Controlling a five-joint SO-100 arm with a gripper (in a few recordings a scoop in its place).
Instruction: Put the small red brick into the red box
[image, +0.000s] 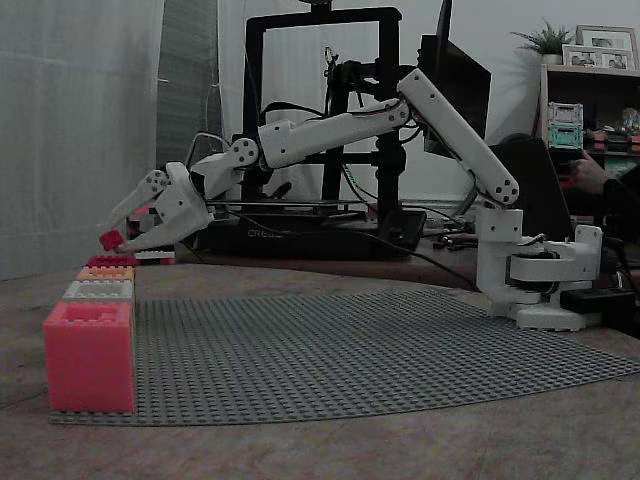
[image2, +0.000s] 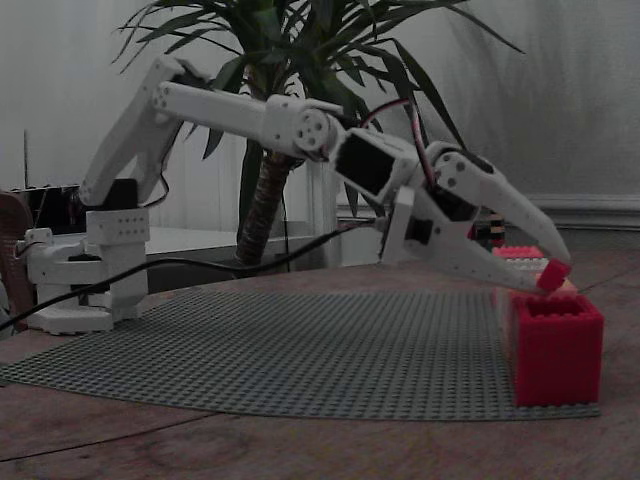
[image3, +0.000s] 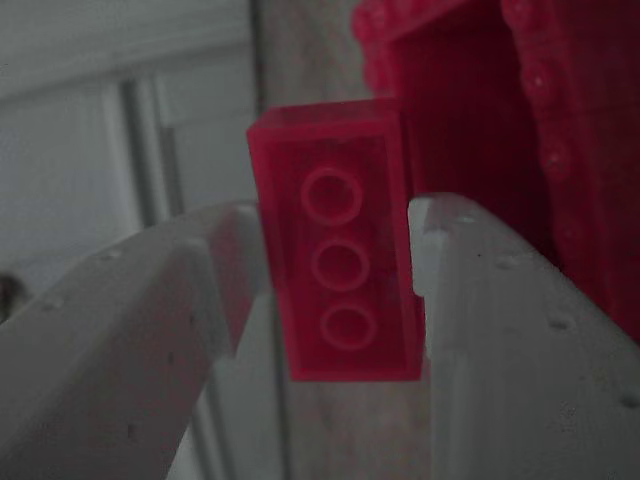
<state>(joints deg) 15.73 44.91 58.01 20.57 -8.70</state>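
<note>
The gripper (image2: 548, 276) clamps the small red brick (image3: 340, 270), fingers (image3: 490, 320) pressing it at nine and three o'clock (wrist view). The red box (image3: 500, 120) lies at two o'clock.

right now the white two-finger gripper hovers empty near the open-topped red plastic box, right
Not empty. The wrist view shows the white two-finger gripper clamped on a small red plastic brick. The rest holds: it hovers near the open-topped red plastic box.

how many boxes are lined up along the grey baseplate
4 in a fixed view, in a row along the baseplate edge: pink box nearest, then grey box, orange box, red box farthest. More may hide behind them.
</note>
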